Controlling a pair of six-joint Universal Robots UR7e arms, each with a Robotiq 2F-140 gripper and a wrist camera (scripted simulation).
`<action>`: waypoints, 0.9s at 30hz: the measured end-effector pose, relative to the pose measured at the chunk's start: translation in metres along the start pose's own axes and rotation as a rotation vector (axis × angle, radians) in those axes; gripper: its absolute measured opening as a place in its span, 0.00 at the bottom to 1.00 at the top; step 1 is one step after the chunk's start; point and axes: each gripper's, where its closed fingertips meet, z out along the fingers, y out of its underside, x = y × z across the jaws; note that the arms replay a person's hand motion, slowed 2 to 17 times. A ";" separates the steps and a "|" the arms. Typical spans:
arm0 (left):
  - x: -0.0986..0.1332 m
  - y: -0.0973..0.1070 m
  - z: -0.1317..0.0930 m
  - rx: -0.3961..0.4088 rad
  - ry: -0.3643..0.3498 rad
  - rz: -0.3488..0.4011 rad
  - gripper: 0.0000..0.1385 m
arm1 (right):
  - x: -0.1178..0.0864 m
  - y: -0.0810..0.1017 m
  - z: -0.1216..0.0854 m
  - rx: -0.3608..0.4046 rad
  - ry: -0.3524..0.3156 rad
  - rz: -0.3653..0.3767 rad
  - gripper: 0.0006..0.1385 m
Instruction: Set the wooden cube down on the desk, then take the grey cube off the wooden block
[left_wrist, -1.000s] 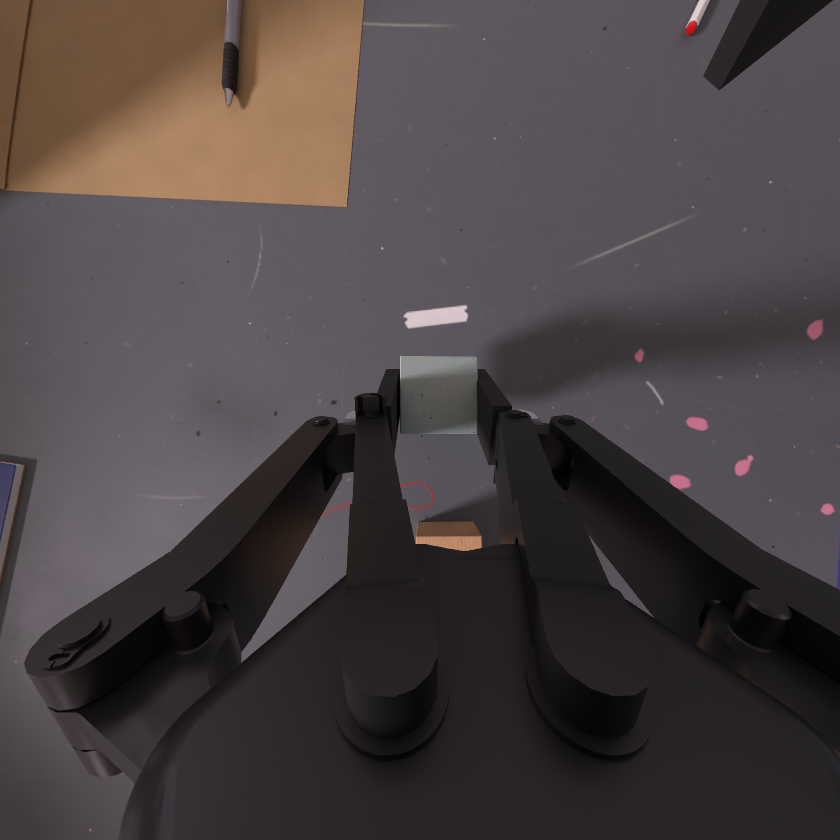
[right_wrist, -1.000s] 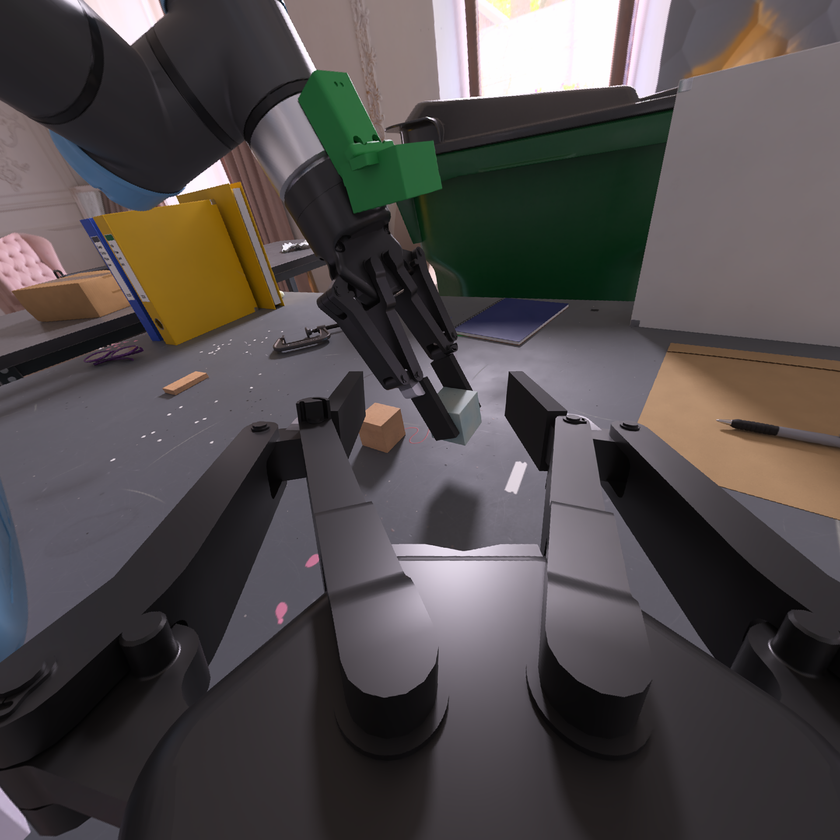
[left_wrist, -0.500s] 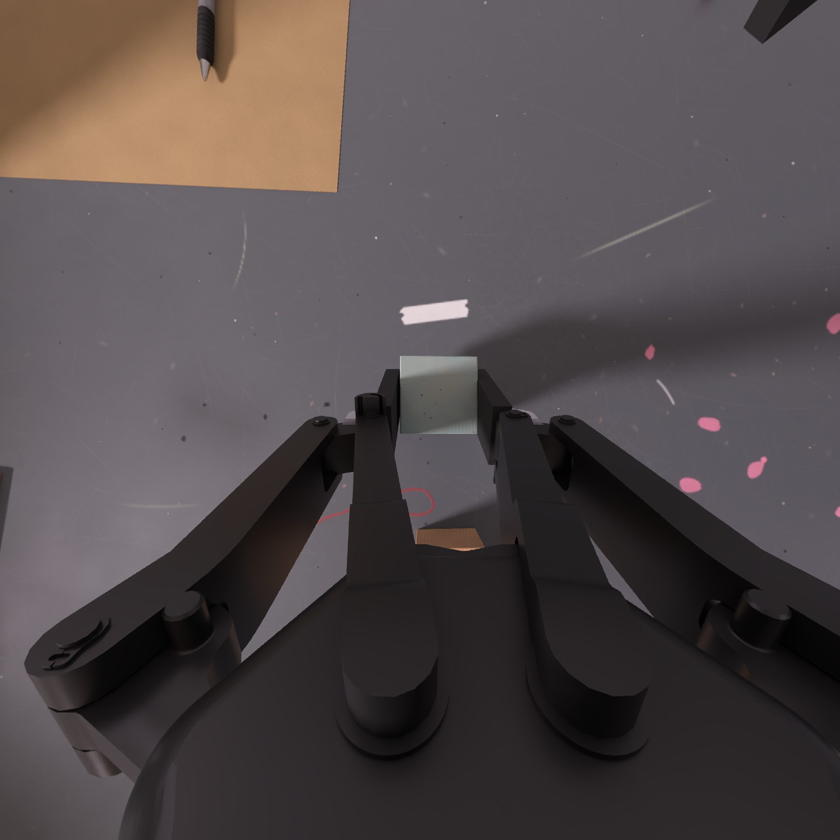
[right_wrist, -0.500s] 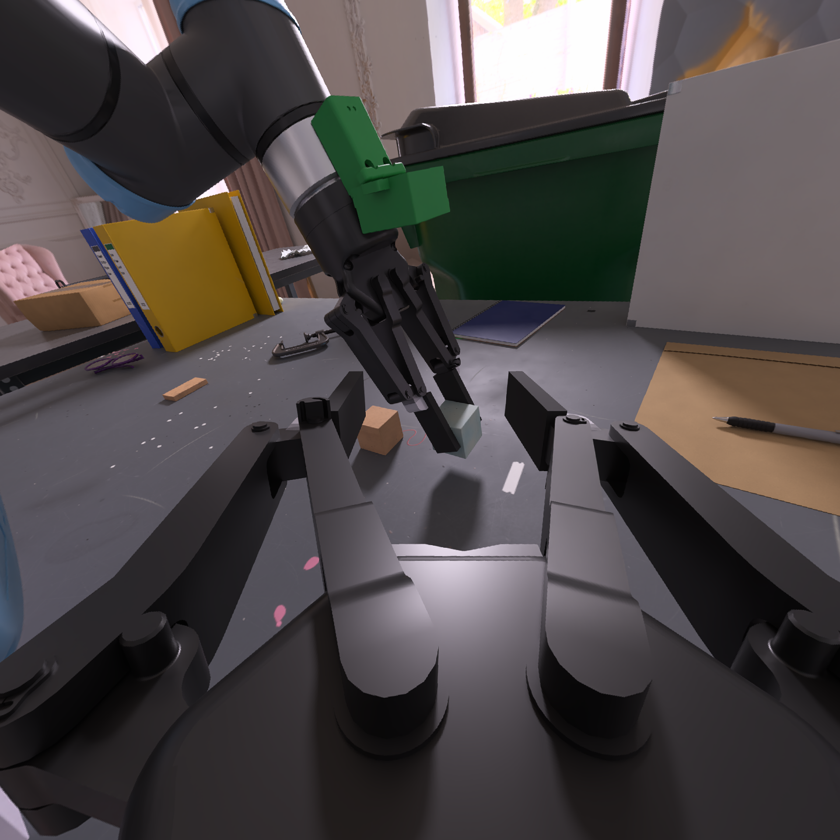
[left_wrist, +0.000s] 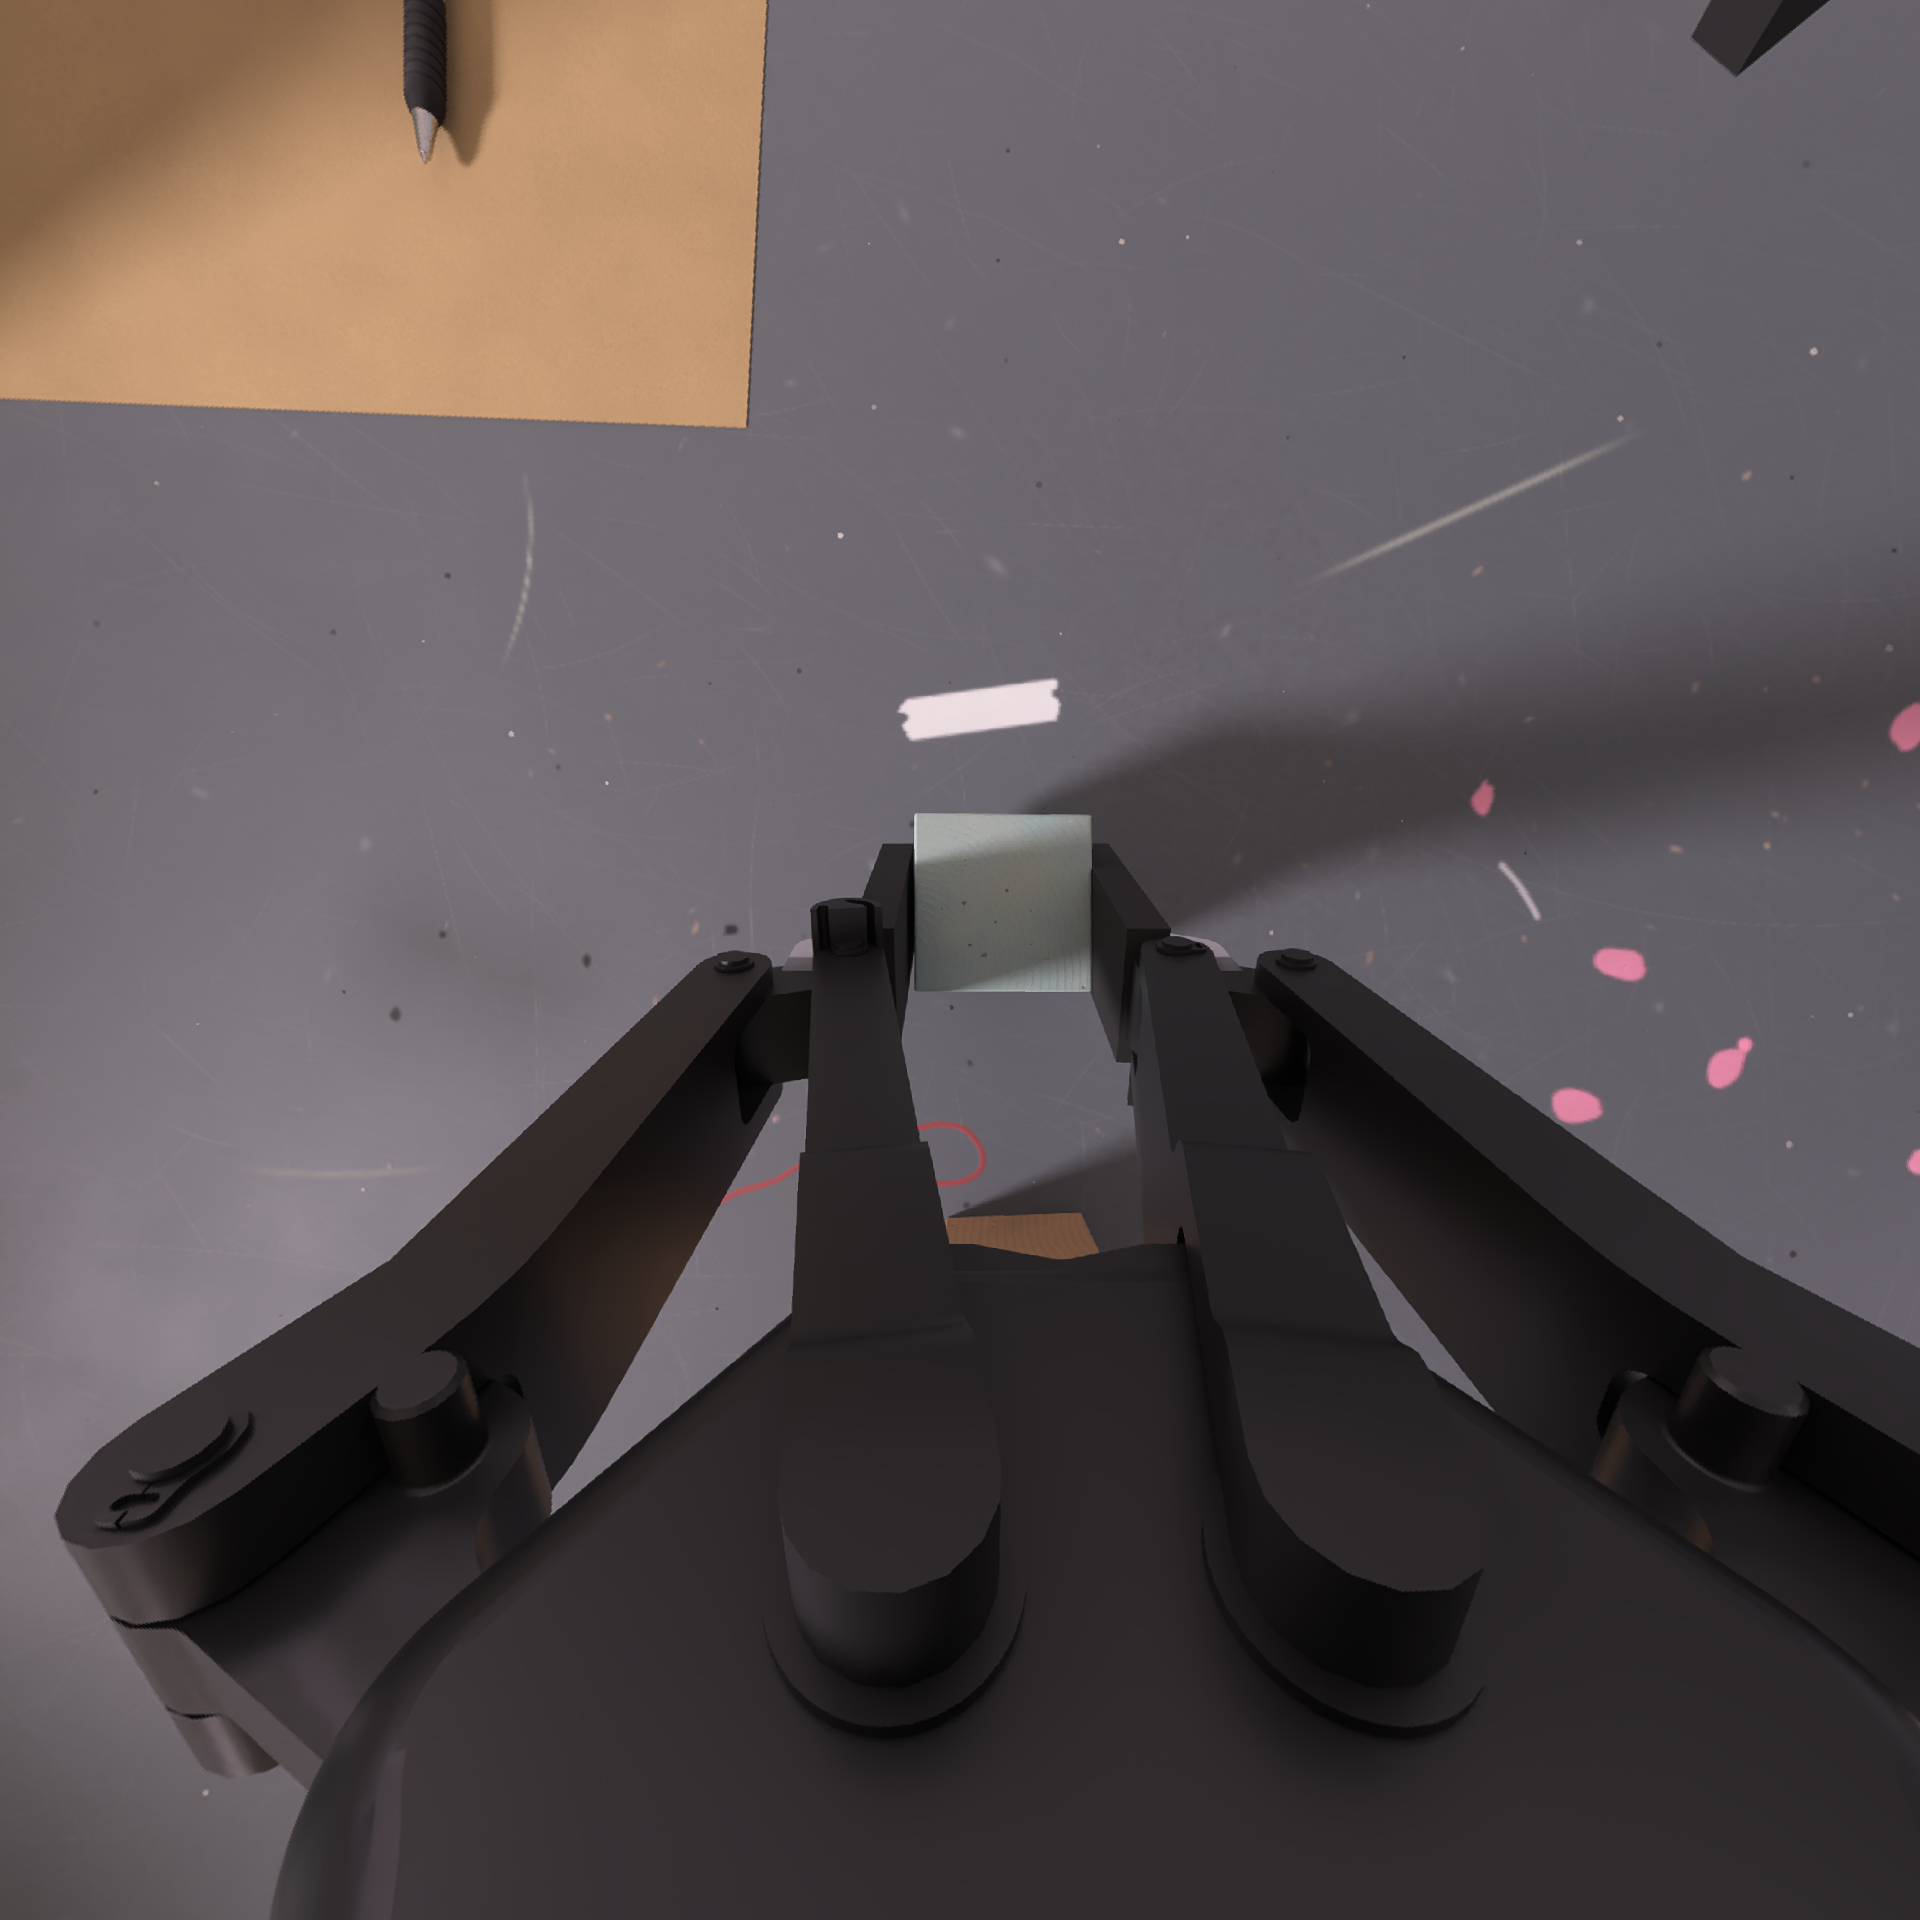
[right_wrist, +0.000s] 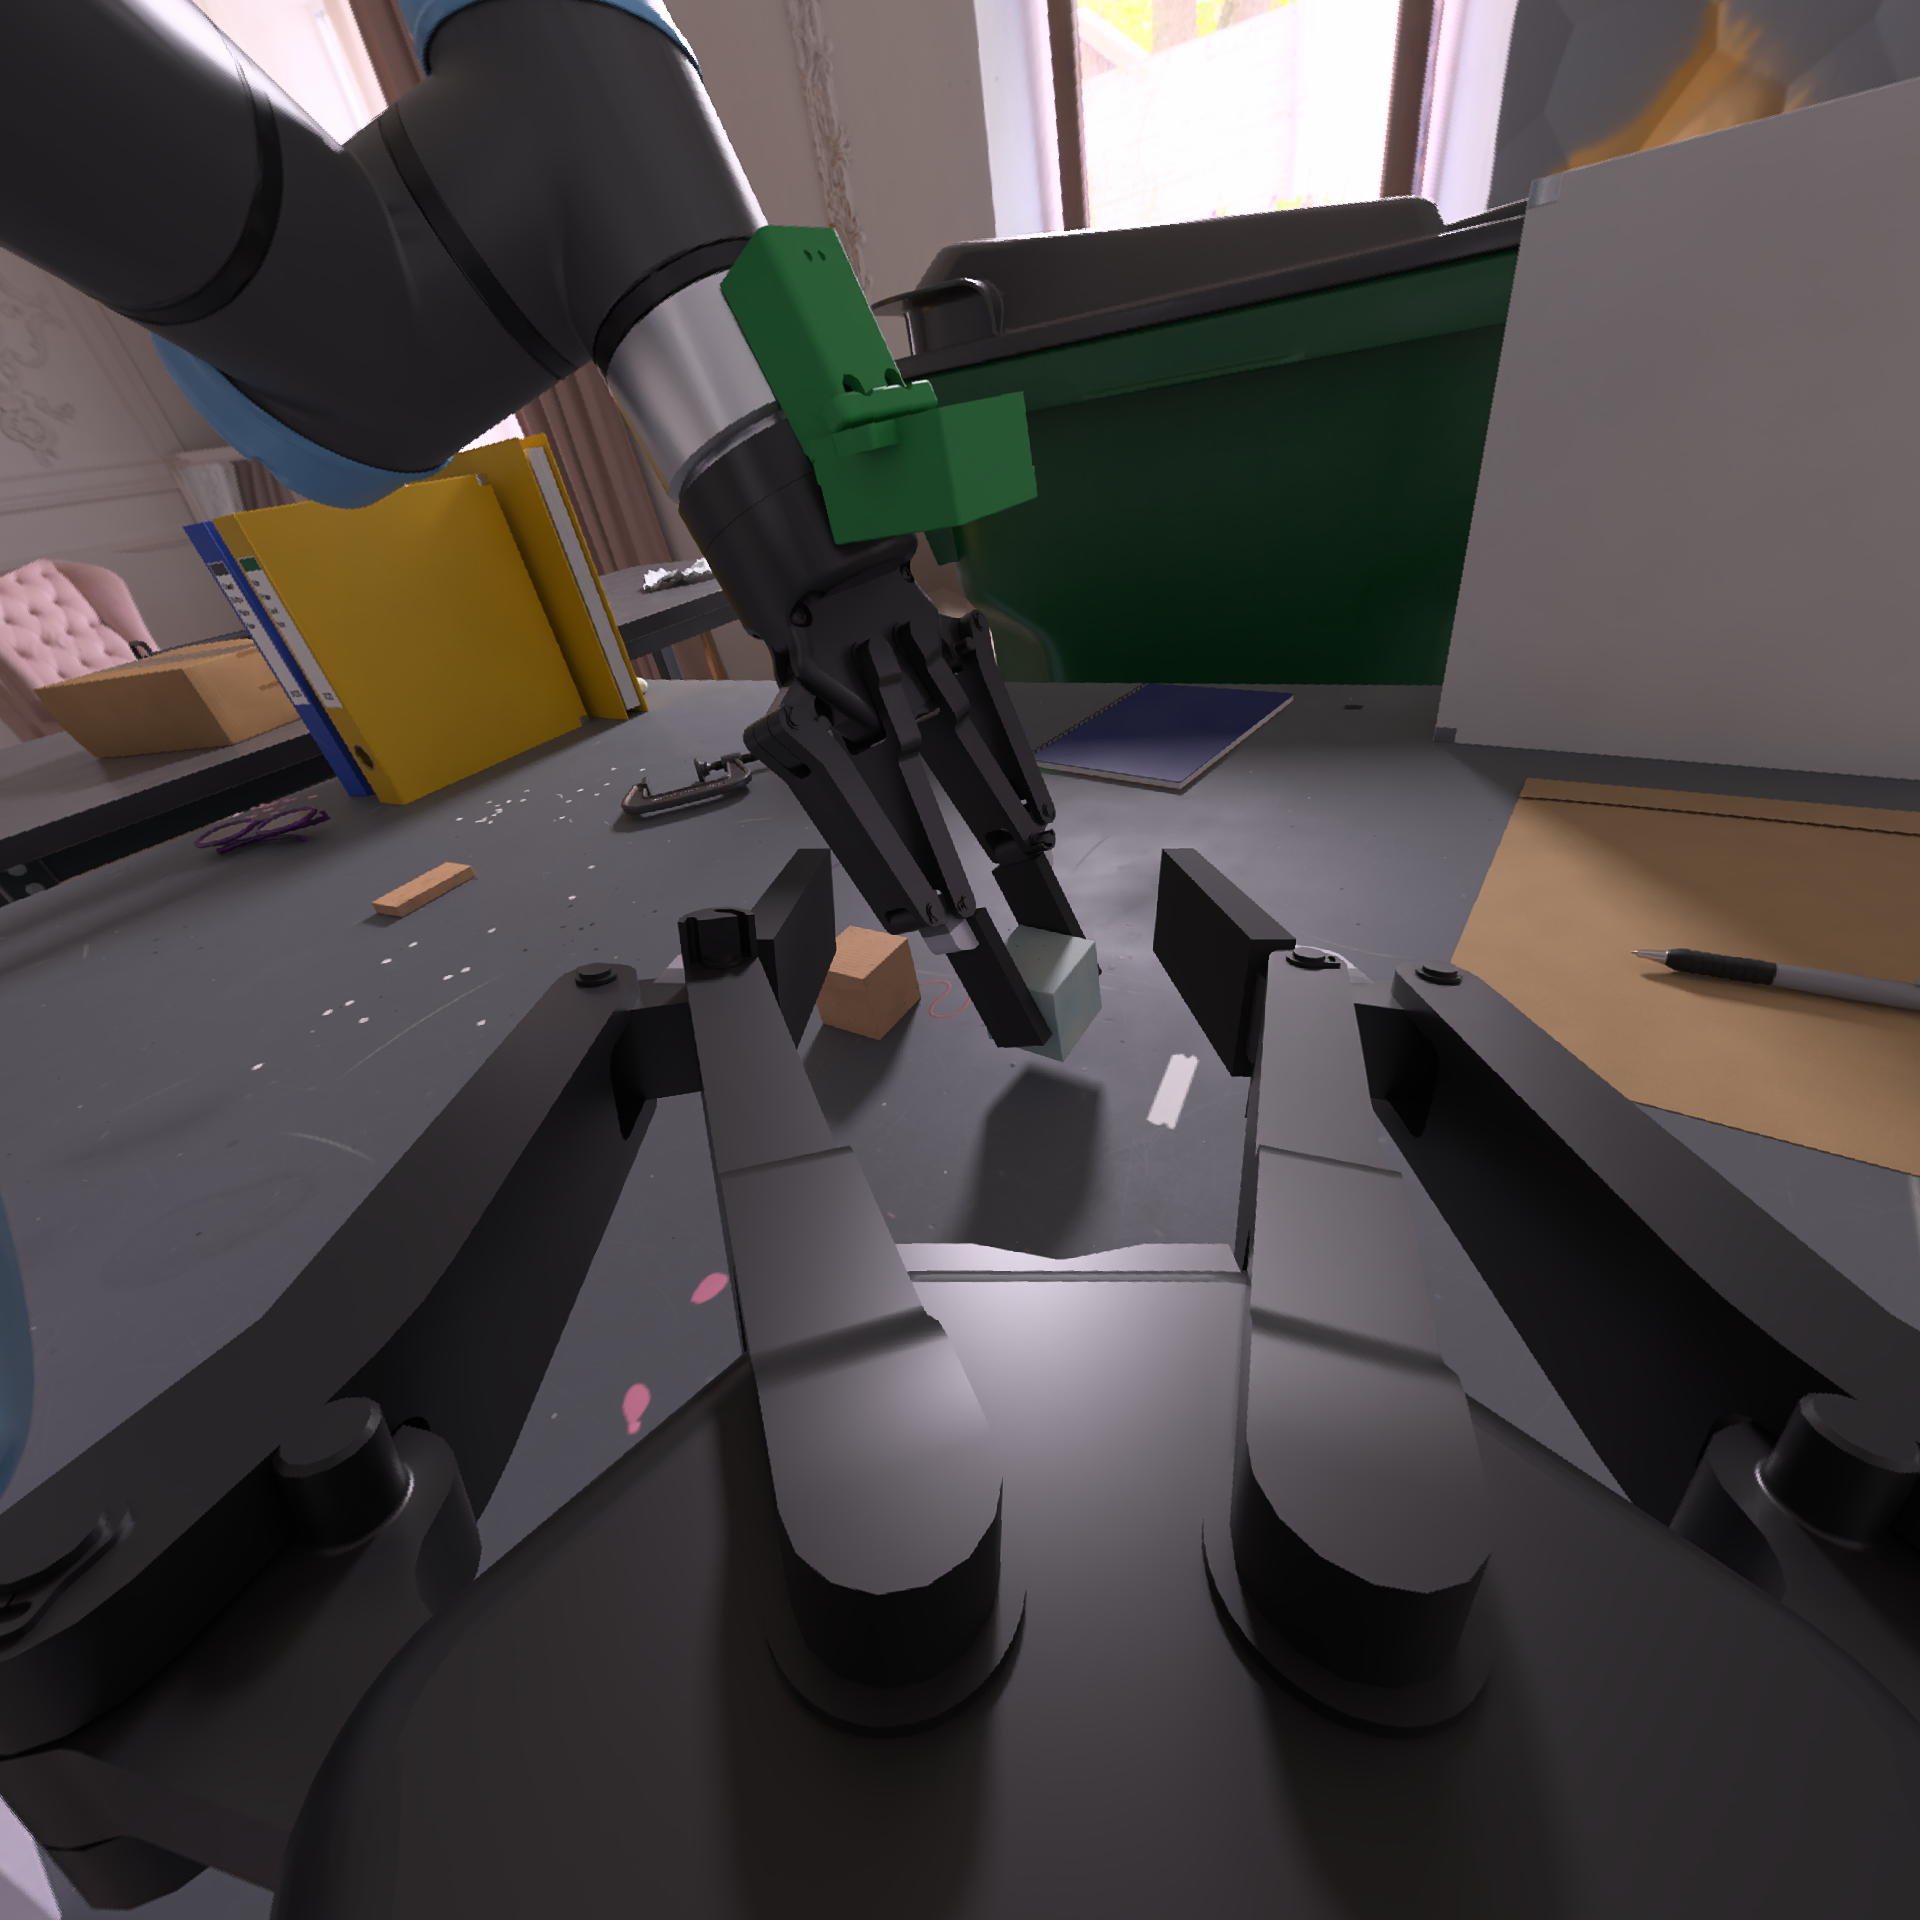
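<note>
My left gripper (left_wrist: 1004, 914) is shut on the pale grey cube (left_wrist: 1003, 902) and holds it a little above the dark desk. In the right wrist view the same gripper (right_wrist: 1039, 987) hangs tilted over the desk with the grey cube (right_wrist: 1062, 987) between its fingers. The wooden cube (right_wrist: 868, 980) rests on the desk just left of it. In the left wrist view only a sliver of the wooden cube (left_wrist: 1020, 1234) shows behind the fingers. My right gripper (right_wrist: 997, 935) is open and empty, facing the scene from close by.
A brown paper sheet (right_wrist: 1704, 966) with a pen (right_wrist: 1777, 979) lies at the right. A white tape strip (right_wrist: 1172, 1089) lies near the grey cube. Farther back are a small wooden slat (right_wrist: 421, 890), a clamp (right_wrist: 686, 790), yellow binders (right_wrist: 436, 634), a blue notebook (right_wrist: 1164, 732) and a green bin (right_wrist: 1226, 499).
My left gripper has carried the grey cube lower and away from the wooden cube, toward the tape strip. My right gripper has stayed put and open.
</note>
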 end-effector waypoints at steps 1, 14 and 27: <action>0.000 0.000 0.000 -0.001 0.001 0.001 0.30 | 0.000 0.000 0.000 -0.001 0.000 0.000 0.59; 0.001 -0.001 0.004 -0.010 0.009 0.006 0.30 | -0.001 0.003 0.003 -0.014 -0.009 0.001 0.59; 0.000 0.002 0.011 -0.025 0.022 0.006 0.30 | -0.003 0.005 0.005 -0.026 -0.013 -0.004 0.59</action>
